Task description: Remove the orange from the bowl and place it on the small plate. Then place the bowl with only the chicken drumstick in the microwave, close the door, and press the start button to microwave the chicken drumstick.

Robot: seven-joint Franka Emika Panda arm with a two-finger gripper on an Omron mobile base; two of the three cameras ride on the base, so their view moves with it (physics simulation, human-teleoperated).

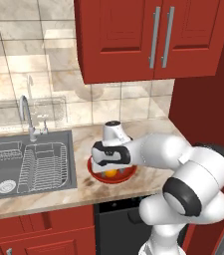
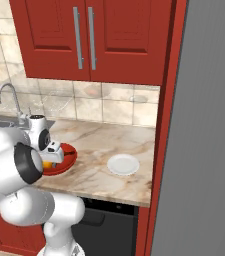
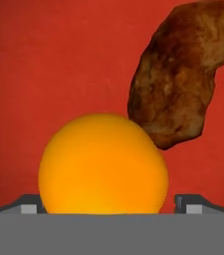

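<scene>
Gripper (image 3: 106, 206) is wide open, lowered into the red bowl (image 1: 128, 174), one fingertip (image 3: 26, 204) on each side of the orange (image 3: 102, 164), not clamped on it. Drumstick (image 3: 180, 74) lies touching the orange in the bowl. Bowl sits on the tabletop (image 2: 114, 142) right of the sink (image 1: 29, 162); plate (image 2: 123, 164) is farther right, apart from it.

No writing, label, brand, number or sign can be read anywhere in these pictures.
</scene>
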